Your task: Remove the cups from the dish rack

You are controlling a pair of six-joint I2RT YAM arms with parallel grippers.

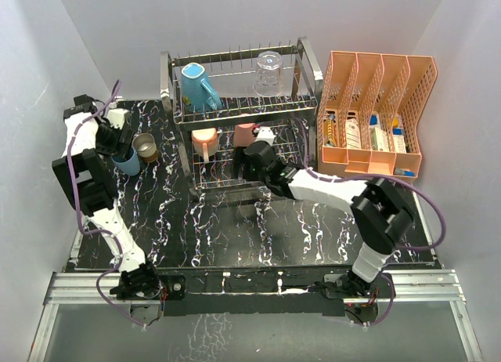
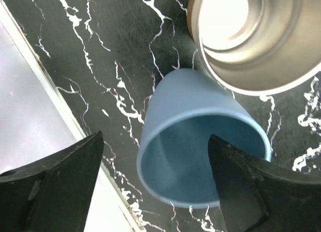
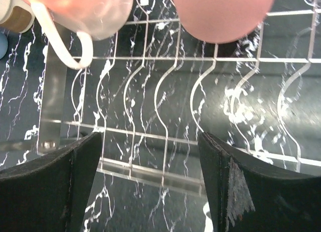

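Right, left gripper (image 2: 155, 141) first: fingers spread, one over the mouth of the light blue tumbler (image 2: 190, 111), the other clear of its outer wall. The tumbler stands upright on the table (image 1: 297, 229), left of the dish rack (image 1: 167, 84) and just beside the tan metallic-lined cup (image 2: 251, 41) (cannot tell if they touch).

Risk there: a slanted retreat hooks the rim and tips the tumbler into the tan cup.

Right gripper (image 3: 150, 141): spread too, holding nothing, low over the rack's lower-tier wires. The salmon-red tumbler (image 3: 223, 11) is ahead of it and the pale pink handled mug (image 3: 95, 11) ahead-left, both on that tier.

Risk: a fingertip snags a wire on the way in, or the near finger clips the pink mug's handle. The salmon wall looks smooth and rounded, so a shallow pinch may slip.

Views: only the top camera shows the teal handled mug (image 1: 200, 86) and clear glass tumbler (image 1: 268, 72) on the rack's upper tier. Only the left wrist shows finger against rim, and only the right wrist shows the gap empty.
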